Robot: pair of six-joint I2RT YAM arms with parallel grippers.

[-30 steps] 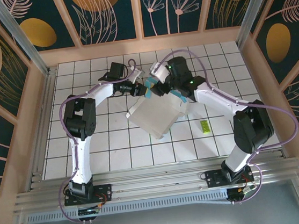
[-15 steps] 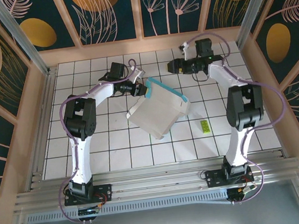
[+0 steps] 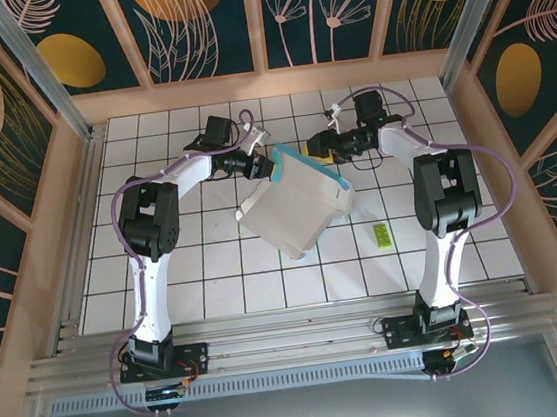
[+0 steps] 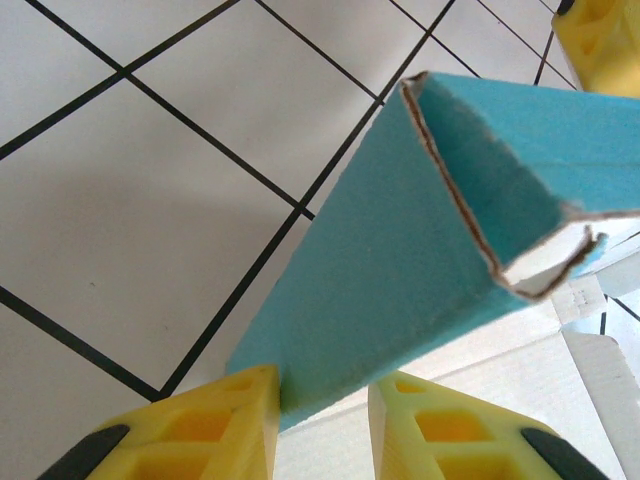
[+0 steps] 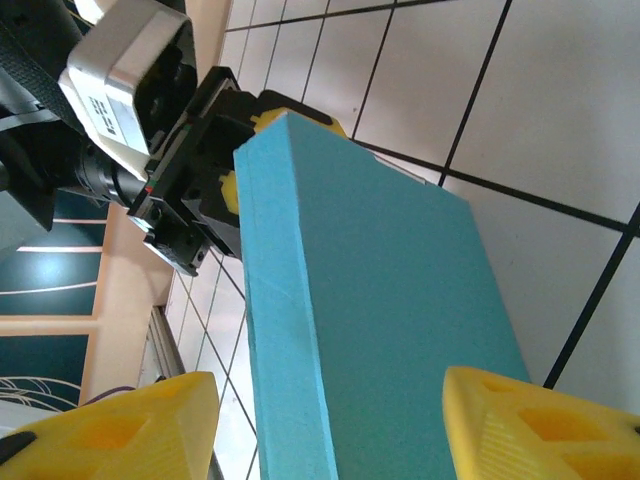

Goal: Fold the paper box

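Observation:
The paper box (image 3: 293, 207) lies partly folded mid-table, white face up, with a raised teal wall (image 3: 309, 165) along its far edge. My left gripper (image 3: 266, 165) is shut on the left end of that wall; in the left wrist view the teal card (image 4: 400, 230) runs in between my yellow fingers (image 4: 325, 385). My right gripper (image 3: 318, 148) hovers at the far side of the same wall, open. In the right wrist view its fingertips (image 5: 325, 385) are both on the outer side of the teal wall (image 5: 380, 300), the right one in front of its broad face, and the left gripper (image 5: 215, 150) shows beyond.
A small yellow-green slip (image 3: 383, 235) lies on the tiles to the right of the box. Wooden walls (image 3: 75, 191) ring the tiled floor, and an aluminium rail (image 3: 294, 343) runs along the near edge by the arm bases.
The right gripper moved from over the box to beyond its far edge, then came down to the teal wall with its jaws narrowing. The left gripper and box stayed put.

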